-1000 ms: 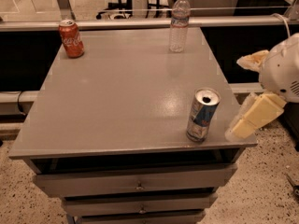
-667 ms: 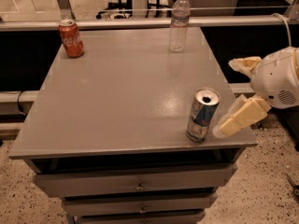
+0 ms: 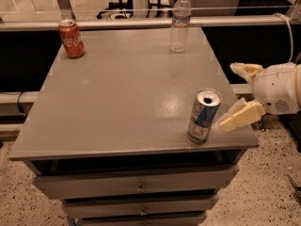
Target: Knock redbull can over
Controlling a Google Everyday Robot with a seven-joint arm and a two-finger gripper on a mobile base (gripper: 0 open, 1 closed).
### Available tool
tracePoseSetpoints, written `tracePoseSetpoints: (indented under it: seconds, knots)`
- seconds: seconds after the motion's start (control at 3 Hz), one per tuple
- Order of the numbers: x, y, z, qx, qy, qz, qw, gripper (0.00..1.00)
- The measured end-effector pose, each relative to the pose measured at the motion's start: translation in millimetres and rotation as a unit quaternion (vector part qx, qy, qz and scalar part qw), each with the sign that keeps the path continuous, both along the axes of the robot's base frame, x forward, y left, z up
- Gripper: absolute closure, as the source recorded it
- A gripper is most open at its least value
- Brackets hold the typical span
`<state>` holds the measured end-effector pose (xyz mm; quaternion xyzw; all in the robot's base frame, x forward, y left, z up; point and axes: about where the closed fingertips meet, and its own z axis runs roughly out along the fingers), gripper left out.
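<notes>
The redbull can (image 3: pixel 204 116) is slim, blue and silver with an open silver top. It stands upright near the front right corner of the grey table (image 3: pixel 122 93). My gripper (image 3: pixel 228 97) comes in from the right at the table's right edge, just right of the can. Its two cream fingers are spread open and hold nothing. The lower fingertip (image 3: pixel 225 125) is close beside the can's lower half; I cannot tell if it touches. The upper finger (image 3: pixel 244 69) is farther back and apart from the can.
An orange-red soda can (image 3: pixel 71 38) stands at the table's back left. A clear plastic water bottle (image 3: pixel 179 22) stands at the back right. A rail (image 3: pixel 117 23) runs behind the table. Drawers (image 3: pixel 136 185) are below the front edge.
My gripper has moved left toward the redbull can, bringing the lower finger close beside it. The can still stands upright in the same spot.
</notes>
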<state>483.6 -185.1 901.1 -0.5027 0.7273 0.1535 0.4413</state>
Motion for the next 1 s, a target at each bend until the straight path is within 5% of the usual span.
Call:
tracePoseSetpoints:
  seconds: [0.67,1.0]
  knots:
    - [18,28,-17,0.084,-0.010,0.024,0.9961,0.00]
    - [33,74,-21,0.133,-0.008,0.052,0.9897,0.00]
